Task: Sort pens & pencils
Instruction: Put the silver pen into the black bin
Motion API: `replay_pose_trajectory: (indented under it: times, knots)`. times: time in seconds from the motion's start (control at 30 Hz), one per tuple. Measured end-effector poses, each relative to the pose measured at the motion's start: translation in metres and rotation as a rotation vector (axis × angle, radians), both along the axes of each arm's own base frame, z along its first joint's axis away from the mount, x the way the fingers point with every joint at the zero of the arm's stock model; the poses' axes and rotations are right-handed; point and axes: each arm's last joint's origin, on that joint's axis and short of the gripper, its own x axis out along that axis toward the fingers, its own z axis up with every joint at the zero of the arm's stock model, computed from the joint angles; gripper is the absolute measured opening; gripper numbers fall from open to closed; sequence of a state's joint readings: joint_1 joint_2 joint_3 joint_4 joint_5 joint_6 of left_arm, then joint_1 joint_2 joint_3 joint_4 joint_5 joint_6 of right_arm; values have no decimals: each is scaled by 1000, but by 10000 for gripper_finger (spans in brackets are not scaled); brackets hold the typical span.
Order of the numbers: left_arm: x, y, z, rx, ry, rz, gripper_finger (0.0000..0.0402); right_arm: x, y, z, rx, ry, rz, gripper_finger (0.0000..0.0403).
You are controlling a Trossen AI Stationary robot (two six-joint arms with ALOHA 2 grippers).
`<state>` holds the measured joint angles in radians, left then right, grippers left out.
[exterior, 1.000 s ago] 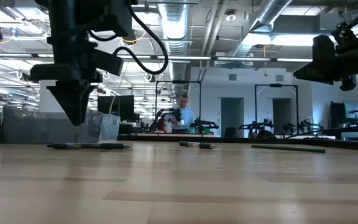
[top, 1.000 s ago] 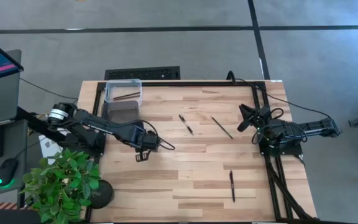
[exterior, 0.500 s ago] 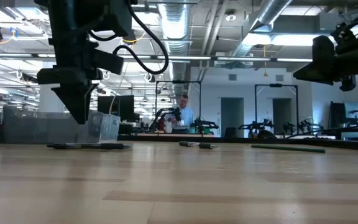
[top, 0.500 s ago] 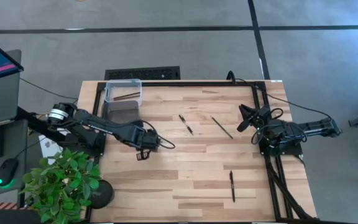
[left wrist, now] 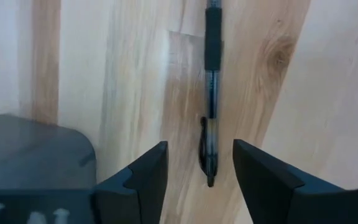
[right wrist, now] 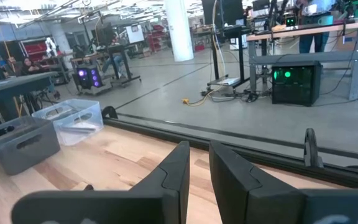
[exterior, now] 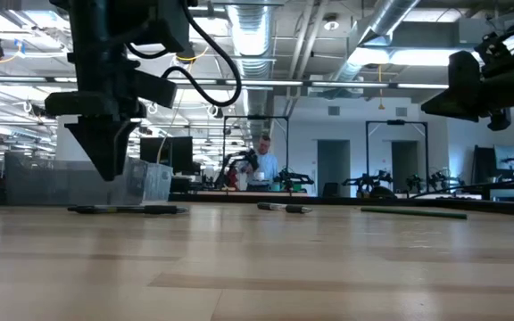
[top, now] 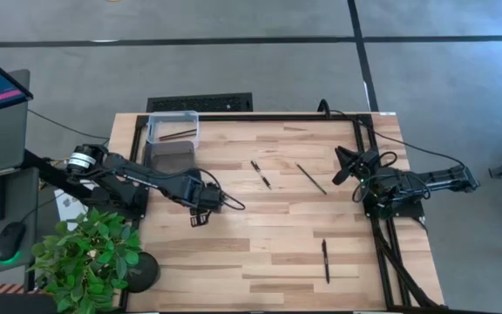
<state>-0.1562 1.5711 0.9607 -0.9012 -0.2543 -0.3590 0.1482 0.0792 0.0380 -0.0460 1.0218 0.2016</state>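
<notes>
Little has changed over the last second: in the low view the left gripper is seen at upper left, having stayed in place, and no pen has been moved. In the left wrist view its fingers are held apart over a pen lying on the table — judged a pick-up not yet begun. The right gripper, at the right edge of the high view, is nearly closed on nothing.

At upper left of the high view a clear bin holds two pencils; the grey bin below it cannot be read (contents unclear). Loose pens and one pencil are left on the boards — sorting is judged partway.
</notes>
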Motion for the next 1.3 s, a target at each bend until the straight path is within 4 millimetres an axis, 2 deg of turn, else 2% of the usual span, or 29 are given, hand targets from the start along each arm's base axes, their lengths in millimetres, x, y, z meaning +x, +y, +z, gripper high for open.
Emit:
replay_pose_trajectory:
  times: [0.27, 0.6, 0.93, 1.3]
  knots:
    - [0, -2, 0, -79, -32, 182, 174, 0, 0, 0, 0, 0, 0, 82]
    - [0, 1, 0, 10, -36, 115, 173, 0, 0, 0, 0, 0, -1, 82]
    - [0, 0, -1, -13, -18, 111, 173, 0, 0, 0, 0, 0, 0, 82]
    - [7, 1, -32, 22, 125, 75, 173, 0, 0, 0, -1, 1, 0, 82]
